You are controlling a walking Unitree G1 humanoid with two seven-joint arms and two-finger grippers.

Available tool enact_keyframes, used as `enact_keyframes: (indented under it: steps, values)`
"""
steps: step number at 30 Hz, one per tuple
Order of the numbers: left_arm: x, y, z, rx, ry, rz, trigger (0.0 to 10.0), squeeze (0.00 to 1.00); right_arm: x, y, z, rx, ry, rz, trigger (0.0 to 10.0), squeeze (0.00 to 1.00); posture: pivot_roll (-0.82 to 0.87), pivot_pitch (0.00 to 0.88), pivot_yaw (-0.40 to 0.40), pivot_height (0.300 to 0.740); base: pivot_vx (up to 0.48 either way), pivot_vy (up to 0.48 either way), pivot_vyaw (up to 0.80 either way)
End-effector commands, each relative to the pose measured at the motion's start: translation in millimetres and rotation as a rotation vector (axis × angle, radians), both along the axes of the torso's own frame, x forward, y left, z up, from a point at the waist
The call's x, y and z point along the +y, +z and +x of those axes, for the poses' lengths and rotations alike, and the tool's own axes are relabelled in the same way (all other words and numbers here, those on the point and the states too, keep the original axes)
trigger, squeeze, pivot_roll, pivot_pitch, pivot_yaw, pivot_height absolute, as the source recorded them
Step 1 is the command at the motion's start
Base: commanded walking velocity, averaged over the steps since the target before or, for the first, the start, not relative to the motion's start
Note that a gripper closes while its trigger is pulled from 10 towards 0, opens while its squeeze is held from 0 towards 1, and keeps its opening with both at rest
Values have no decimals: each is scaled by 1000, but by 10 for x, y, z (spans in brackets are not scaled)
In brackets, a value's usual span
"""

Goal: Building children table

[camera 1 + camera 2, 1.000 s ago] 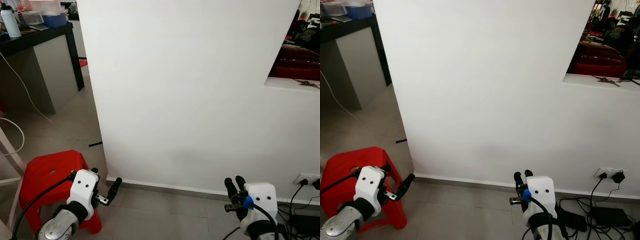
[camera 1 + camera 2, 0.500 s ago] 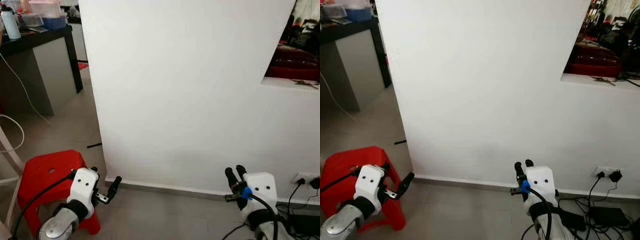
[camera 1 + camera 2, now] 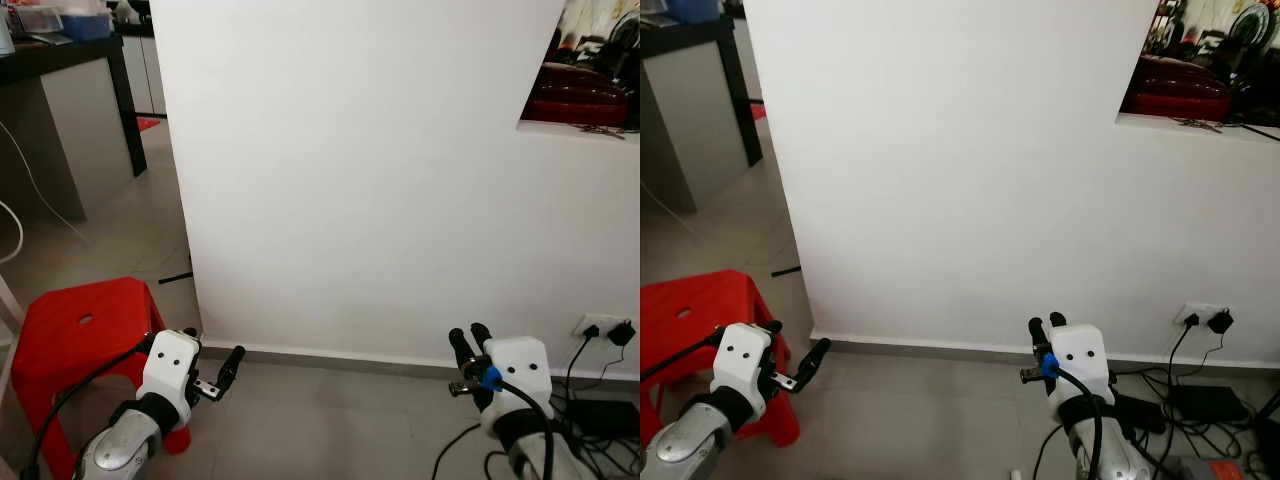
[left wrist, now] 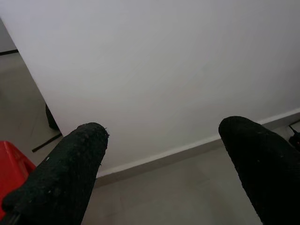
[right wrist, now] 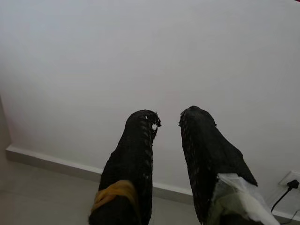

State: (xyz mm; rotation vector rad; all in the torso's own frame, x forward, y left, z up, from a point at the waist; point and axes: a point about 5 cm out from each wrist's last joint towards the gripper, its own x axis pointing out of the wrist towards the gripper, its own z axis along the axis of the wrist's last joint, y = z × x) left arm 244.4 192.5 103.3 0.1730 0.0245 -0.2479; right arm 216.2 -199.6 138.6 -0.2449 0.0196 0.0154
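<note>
My left gripper [image 3: 214, 346] is held low at the left, over the floor beside a red plastic stool [image 3: 78, 322]. Its black fingers [image 4: 79, 154] stand wide apart, open, with nothing between them. My right gripper [image 3: 468, 336] is low at the right, pointing at the foot of a white wall [image 3: 370, 170]. Those two fingers [image 5: 138, 140] sit close together, partly open, holding nothing. Both wrist views look along the fingers at the white wall [image 5: 140, 56] and its skirting [image 4: 168, 154].
The wall stands close ahead, and its corner [image 3: 175, 180] opens to a passage on the left. A dark counter [image 3: 60, 70] is at the far left. A wall socket with plugs [image 3: 600, 326] and cables [image 3: 1200, 410] lies at the lower right. A ledge [image 3: 580, 128] is upper right.
The whole picture has shifted, so the camera has moved; the stool and counter sit further left. The left gripper keeps nearly the same pose; the right one is a little higher in the picture.
</note>
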Motion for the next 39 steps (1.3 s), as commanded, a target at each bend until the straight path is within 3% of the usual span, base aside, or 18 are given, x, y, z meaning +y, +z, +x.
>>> enact_keyframes:
  steps: [1,20,39]
  values:
    - [-1,-22,-11,9,4,0,10000,0,-31,11,16,3,-6,-20,10000,0,42,0,-97,585,0,0,0]
    - [64,51,102,-22,37,9,10000,0,-55,56,165,-12,16,-53,10000,0,54,0,-102,505,0,0,0]
    - [86,59,135,-37,37,25,10000,0,-200,25,248,26,-39,-45,10000,0,59,0,-98,435,0,0,0]
